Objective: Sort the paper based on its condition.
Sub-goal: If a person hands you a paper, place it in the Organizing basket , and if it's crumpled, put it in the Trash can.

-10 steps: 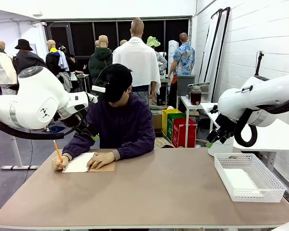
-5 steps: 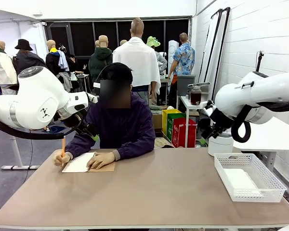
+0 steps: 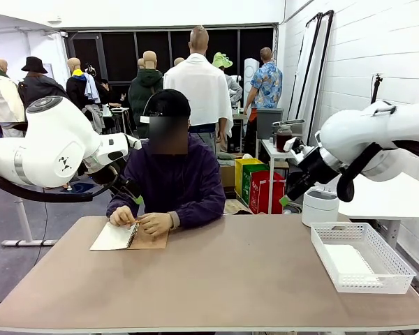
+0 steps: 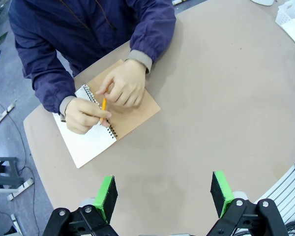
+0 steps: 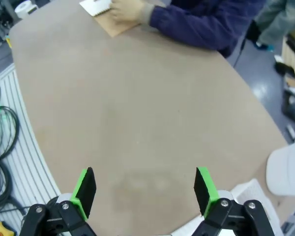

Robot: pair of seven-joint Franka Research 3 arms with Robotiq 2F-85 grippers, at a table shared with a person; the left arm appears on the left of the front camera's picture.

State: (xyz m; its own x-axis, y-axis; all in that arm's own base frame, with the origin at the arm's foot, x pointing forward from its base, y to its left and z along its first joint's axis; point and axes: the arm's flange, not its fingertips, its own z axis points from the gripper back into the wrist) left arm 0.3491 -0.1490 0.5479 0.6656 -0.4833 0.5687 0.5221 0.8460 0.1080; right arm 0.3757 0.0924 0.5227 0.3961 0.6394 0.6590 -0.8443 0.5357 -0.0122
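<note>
While white paper (image 3: 349, 262) lies flat inside the basket (image 3: 377, 284) at the right end of the desk (image 3: 230, 286), I cannot tell if it is one sheet or several. Near the far left corner of the desk an open notebook (image 4: 91, 142) lies with a white page up and its brown cover folded out beside the page. The person sits at the far side with both hands on it. One hand (image 4: 82, 115) holds a pencil (image 4: 103, 104) over the spiral, and the other hand (image 4: 125, 84) is just beside it, on the brown part.

The left claw (image 4: 163, 196) hangs high over the desk and looks down toward the notebook. Its green pads are wide apart and there is nothing between them. The right claw (image 5: 145, 189) is also in the air, over the right part of the desk, with its jaws fully spread, and it holds nothing. From the front it points downward above the far edge, near a white bin (image 3: 320, 207) that stands on the desk.
</note>
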